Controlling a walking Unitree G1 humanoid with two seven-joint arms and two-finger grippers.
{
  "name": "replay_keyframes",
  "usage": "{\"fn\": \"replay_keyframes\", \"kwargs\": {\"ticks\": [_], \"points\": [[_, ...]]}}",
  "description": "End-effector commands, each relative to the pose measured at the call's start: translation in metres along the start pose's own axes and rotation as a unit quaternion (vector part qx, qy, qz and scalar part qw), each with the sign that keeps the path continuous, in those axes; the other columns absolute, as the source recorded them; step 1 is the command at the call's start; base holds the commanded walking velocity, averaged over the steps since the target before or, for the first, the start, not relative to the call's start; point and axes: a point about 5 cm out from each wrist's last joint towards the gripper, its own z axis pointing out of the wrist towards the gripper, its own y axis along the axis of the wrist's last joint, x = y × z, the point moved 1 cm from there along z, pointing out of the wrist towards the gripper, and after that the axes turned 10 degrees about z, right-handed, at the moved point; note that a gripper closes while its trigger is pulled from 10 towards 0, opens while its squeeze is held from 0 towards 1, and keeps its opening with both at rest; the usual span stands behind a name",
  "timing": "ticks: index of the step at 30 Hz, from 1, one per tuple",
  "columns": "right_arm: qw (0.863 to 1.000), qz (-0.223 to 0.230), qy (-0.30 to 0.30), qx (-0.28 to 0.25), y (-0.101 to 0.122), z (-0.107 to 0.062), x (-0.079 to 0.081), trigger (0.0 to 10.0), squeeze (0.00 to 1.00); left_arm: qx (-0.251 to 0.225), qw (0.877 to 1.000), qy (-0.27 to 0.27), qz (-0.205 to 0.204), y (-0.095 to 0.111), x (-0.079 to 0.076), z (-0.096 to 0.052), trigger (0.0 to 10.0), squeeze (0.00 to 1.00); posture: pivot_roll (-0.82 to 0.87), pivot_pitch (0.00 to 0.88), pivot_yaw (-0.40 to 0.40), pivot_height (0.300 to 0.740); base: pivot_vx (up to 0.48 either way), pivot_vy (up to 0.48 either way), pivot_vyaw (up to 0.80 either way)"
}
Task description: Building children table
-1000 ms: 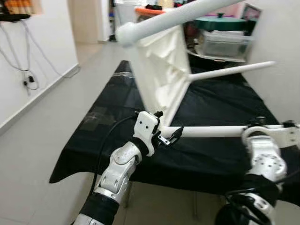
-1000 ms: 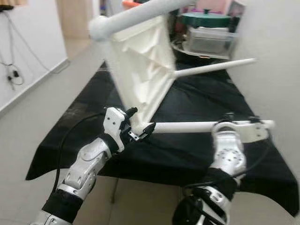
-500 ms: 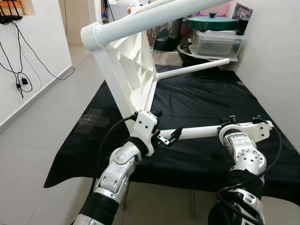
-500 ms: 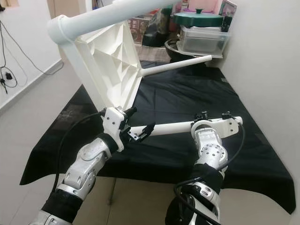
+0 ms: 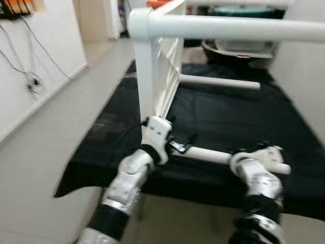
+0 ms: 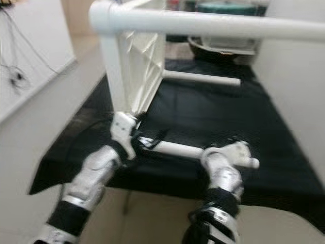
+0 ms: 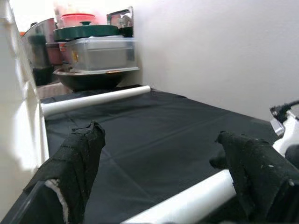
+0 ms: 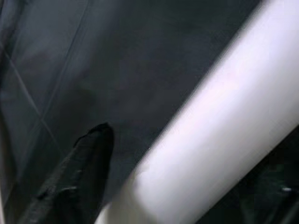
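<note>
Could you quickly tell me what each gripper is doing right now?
Left gripper: open, fingers either side of the lowest white table leg.
Right gripper: at that same leg; grip cannot be told.

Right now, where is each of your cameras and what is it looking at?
Left eye view, right eye view: on my head, looking down at the white table on the black cloth, both arms showing.
Left wrist view: along the left tool, toward the tubs.
Right wrist view: up close on the table leg, one finger beside it.
Shared: that leg.
</note>
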Motion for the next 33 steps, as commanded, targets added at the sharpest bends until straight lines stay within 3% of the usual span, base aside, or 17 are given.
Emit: {"fn": "replay_keyframes", "kwargs": {"ticks": [1, 4, 8, 12, 17, 21, 26, 27, 28, 29, 30, 31, 32, 33], "points": [[0.999, 0.004, -0.050, 0.017, -0.006, 0.003, -0.021, 10.0, 1.00, -0.005, 1.000, 0.000, 0.011, 0.003, 0.001, 0.000, 10.0, 0.00, 0.08, 0.000, -0.106, 0.740, 0.000, 0.000, 0.00], [0.999, 0.020, -0.046, 0.004, 0.002, -0.004, -0.019, 10.0, 1.00, -0.005, 1.000, 0.001, 0.011, 0.003, 0.001, -0.001, 10.0, 0.00, 0.08, 0.000, -0.111, 0.740, 0.000, 0.000, 0.00], [0.996, 0.057, -0.055, -0.029, 0.021, -0.021, -0.031, 10.0, 1.00, -0.005, 1.000, 0.000, 0.010, 0.002, -0.001, -0.002, 10.0, 0.00, 0.07, 0.000, -0.112, 0.740, 0.000, 0.000, 0.00], [0.996, 0.065, -0.057, -0.033, 0.024, -0.024, -0.034, 10.0, 1.00, -0.005, 1.000, -0.001, 0.009, 0.002, -0.001, -0.002, 10.0, 0.00, 0.07, 0.000, -0.112, 0.740, 0.000, 0.000, 0.00], [0.990, 0.126, -0.036, -0.057, 0.041, -0.055, -0.034, 10.0, 1.00, -0.005, 1.000, -0.005, 0.008, 0.001, -0.002, -0.002, 10.0, 0.00, 0.05, 0.000, -0.103, 0.740, 0.000, 0.000, 0.00], [0.988, 0.134, -0.021, -0.075, 0.051, -0.074, -0.030, 10.0, 1.00, -0.004, 1.000, -0.008, 0.007, 0.001, -0.003, -0.002, 10.0, 0.00, 0.04, 0.000, -0.095, 0.740, 0.000, 0.000, 0.00], [0.988, 0.124, -0.008, -0.096, 0.061, -0.086, -0.028, 10.0, 1.00, -0.004, 1.000, -0.009, 0.007, 0.000, -0.003, -0.002, 10.0, 0.00, 0.03, 0.000, -0.092, 0.740, 0.000, 0.000, 0.00], [0.989, 0.071, 0.019, -0.131, 0.071, -0.094, -0.020, 10.0, 1.00, -0.004, 1.000, -0.009, 0.007, 0.000, -0.002, -0.002, 10.0, 0.00, 0.03, 0.000, -0.086, 0.740, 0.000, 0.000, 0.00], [0.980, -0.046, 0.055, -0.187, 0.083, -0.104, -0.005, 10.0, 1.00, -0.004, 1.000, -0.010, 0.009, 0.001, -0.002, -0.002, 10.0, 0.00, 0.03, 0.000, -0.086, 0.740, 0.000, 0.000, 0.00], [0.980, -0.046, 0.055, -0.187, 0.083, -0.104, -0.005, 10.0, 1.00, -0.004, 1.000, -0.010, 0.009, 0.001, -0.002, -0.002, 10.0, 0.00, 0.03, 0.000, -0.086, 0.740, 0.000, 0.000, 0.00], [0.965, -0.130, 0.075, -0.217, 0.087, -0.110, 0.004, 10.0, 1.00, -0.004, 1.000, -0.011, 0.011, 0.001, -0.002, -0.002, 10.0, 0.00, 0.03, 0.000, -0.086, 0.740, 0.000, 0.000, 0.00], [0.965, -0.130, 0.075, -0.217, 0.087, -0.110, 0.004, 10.0, 1.00, -0.004, 1.000, -0.011, 0.011, 0.001, -0.002, -0.002, 10.0, 0.00, 0.03, 0.000, -0.086, 0.740, 0.000, 0.000, 0.00], [0.930, -0.233, 0.089, -0.270, 0.093, -0.119, 0.014, 10.0, 1.00, -0.005, 1.000, -0.012, 0.014, 0.001, -0.002, -0.001, 10.0, 0.00, 0.03, 0.000, -0.082, 0.740, 0.000, 0.000, 0.00], [0.930, -0.233, 0.089, -0.270, 0.093, -0.119, 0.014, 10.0, 1.00, -0.005, 1.000, -0.012, 0.014, 0.001, -0.002, -0.001, 10.0, 0.00, 0.03, 0.000, -0.082, 0.740, 0.000, 0.000, 0.00]]}}
